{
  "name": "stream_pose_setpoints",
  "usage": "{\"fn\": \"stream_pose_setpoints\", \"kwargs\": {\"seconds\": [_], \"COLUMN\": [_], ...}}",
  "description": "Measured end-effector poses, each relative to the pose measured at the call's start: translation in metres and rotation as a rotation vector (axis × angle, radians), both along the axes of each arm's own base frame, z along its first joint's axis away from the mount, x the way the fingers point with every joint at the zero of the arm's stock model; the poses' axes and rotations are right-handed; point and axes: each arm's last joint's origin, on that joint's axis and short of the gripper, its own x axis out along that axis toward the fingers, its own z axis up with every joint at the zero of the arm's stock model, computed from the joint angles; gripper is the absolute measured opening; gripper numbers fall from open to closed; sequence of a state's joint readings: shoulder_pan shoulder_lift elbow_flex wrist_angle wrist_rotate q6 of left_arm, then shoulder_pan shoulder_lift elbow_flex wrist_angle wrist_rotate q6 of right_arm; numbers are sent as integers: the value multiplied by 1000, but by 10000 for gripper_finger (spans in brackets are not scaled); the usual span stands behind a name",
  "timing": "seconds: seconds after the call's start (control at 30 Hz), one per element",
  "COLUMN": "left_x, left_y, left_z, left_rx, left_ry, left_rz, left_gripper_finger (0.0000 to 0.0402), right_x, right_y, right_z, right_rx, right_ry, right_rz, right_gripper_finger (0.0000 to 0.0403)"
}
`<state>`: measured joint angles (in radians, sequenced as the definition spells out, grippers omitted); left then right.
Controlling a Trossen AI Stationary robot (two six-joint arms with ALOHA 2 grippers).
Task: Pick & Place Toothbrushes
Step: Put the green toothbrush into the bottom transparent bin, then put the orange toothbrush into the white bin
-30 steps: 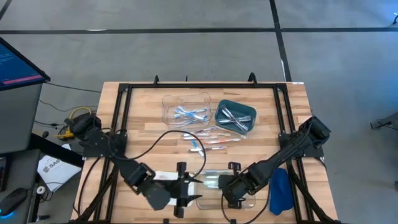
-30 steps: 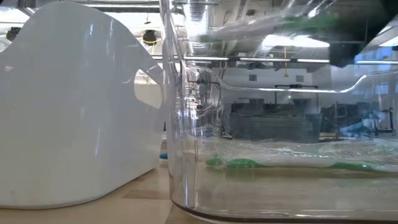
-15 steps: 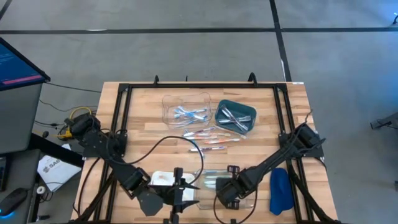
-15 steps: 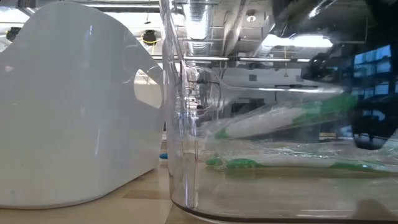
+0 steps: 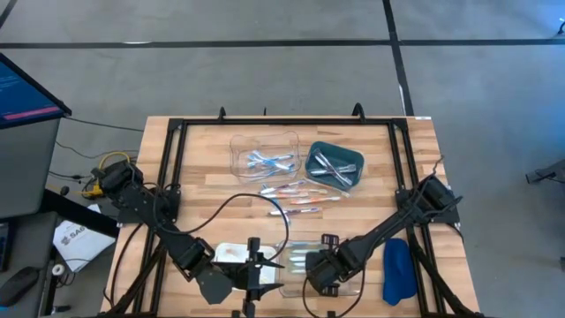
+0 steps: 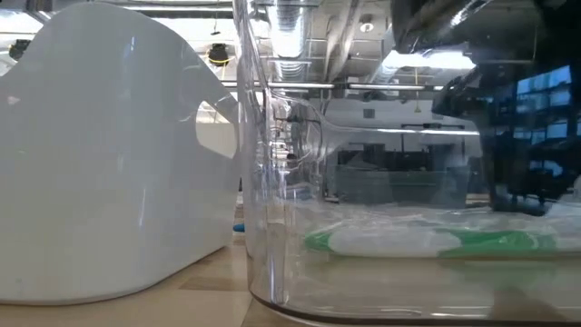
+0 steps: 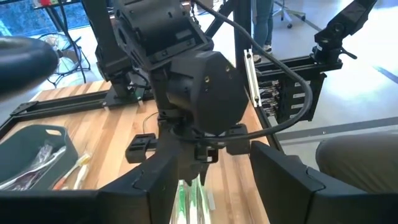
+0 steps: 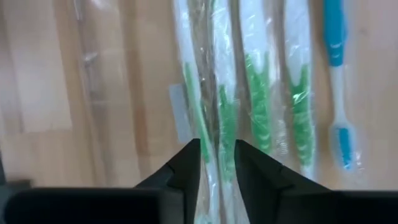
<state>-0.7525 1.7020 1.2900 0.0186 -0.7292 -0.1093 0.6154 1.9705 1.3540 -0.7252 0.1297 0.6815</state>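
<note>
Our right jaws stand slightly apart, a narrow gap between the two dark tips, with a wrapped green toothbrush lying right in that gap. We cannot be sure from the wrist view whether the tips still touch its wrapper. This brush lies beside three other green toothbrushes and one blue toothbrush, all side by side in the clear tray at the surface's 6 o'clock edge. In the low view a green and white brush rests flat on the tray floor behind the clear wall, the dark right gripper hanging above it.

Our left jaws are spread wide and hold nothing; they hover over the white tray at about 7 o'clock, facing the right arm's wrist.

Outward toward the middle of the surface, a loose scatter of orange-pink and blue toothbrushes lies on the bare wood. At 12 o'clock a second clear tray holds light blue brushes, and just beside it, toward 1 o'clock, a teal tray holds white-grey ones. A blue cloth sits at 5 o'clock, near the right arm.
</note>
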Motion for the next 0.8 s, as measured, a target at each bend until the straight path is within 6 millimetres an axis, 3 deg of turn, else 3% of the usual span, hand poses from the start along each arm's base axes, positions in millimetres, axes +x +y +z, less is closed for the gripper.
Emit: {"fn": "stream_pose_setpoints", "kwargs": {"seconds": [0.37, 0.53, 0.8], "left_x": [0, 0, 0], "left_y": [0, 0, 0], "left_z": [0, 0, 0], "left_rx": [12, 21, 63], "left_ry": [-1, -2, -3], "left_rz": [-4, -7, -20], "left_gripper_finger": [187, 187, 191], "right_x": [-4, -14, -42], "right_y": [-4, -6, -3], "right_z": [8, 33, 92], "right_rx": [-14, -29, -179], "right_ry": [13, -40, -370], "right_rz": [6, -4, -23], "right_gripper_finger": [130, 122, 112]}}
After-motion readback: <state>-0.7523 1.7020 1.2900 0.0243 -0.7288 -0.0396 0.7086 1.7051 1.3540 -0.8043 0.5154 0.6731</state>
